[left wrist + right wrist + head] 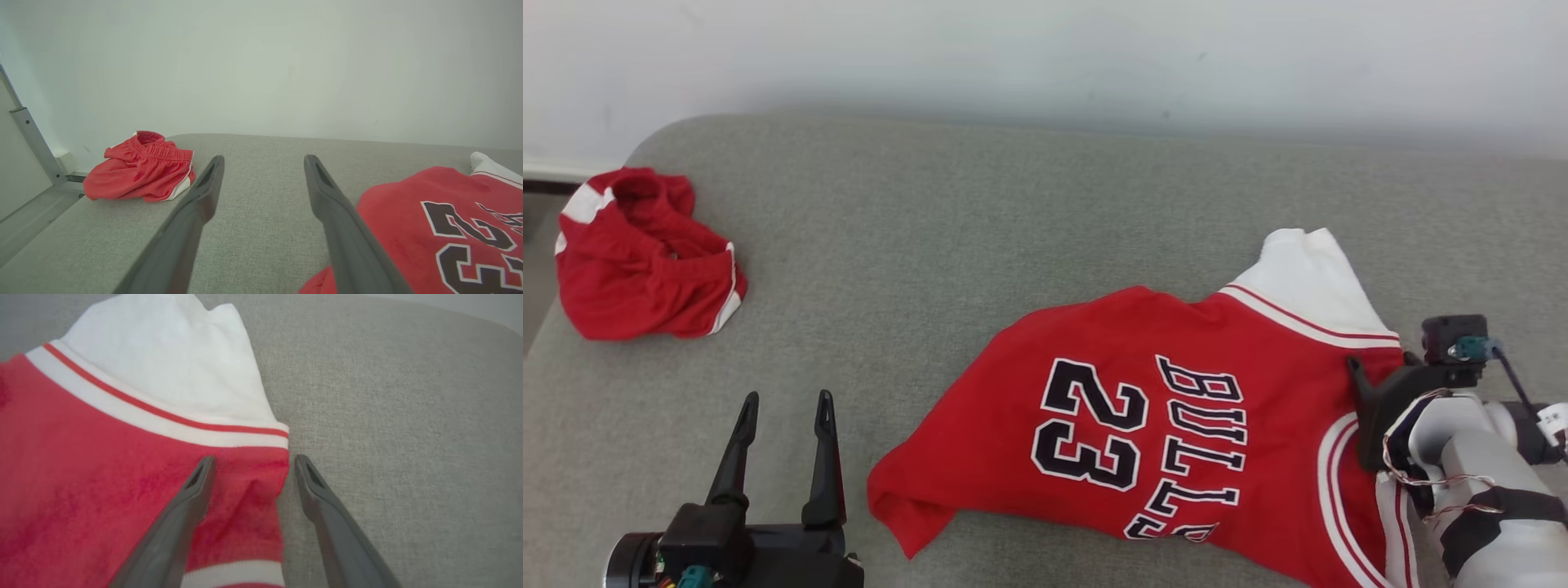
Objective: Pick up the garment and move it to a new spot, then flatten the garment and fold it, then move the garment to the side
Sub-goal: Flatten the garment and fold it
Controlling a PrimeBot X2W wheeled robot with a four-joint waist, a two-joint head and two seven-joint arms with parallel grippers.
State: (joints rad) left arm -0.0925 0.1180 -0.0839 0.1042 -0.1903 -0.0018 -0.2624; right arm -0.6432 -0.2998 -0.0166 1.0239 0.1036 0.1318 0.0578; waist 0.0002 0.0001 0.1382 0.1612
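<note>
Two garments lay on the grey cushion (980,212) when you looked: a red jersey (1094,343) at centre-right and a bunched pair of red shorts (645,261) at the far left corner, well apart from it. The jersey was mostly spread out, print side up, "BULLS" and "23" in black w/ white outline, reading sideways in the head view. Its white sleeve (1307,278), set off by white trim w/ a thin red stripe, pointed toward the wall (1045,49). The near-left hem corner looked a bit curled.

Your right gripper (254,458) had its fingers spread wide and gripped nothing. They straddled the jersey's edge just below the white trim: one finger (192,498) over red fabric, the other over bare cushion just beside the edge. You couldn't tell whether the tips touched the cloth. In the head view the pale forearm (1478,457), w/ loose wires, hung over the jersey's right side, near a white-and-red banded edge.

Your left gripper (787,398) was also wide open and empty, above bare cushion between shorts and jersey, fingers pointing toward the wall. In the left wrist view the jersey's edge lay just beside the right-hand finger (339,212), shorts sat further back at left, and a metal rail (32,139) stood past the cushion's end.
</note>
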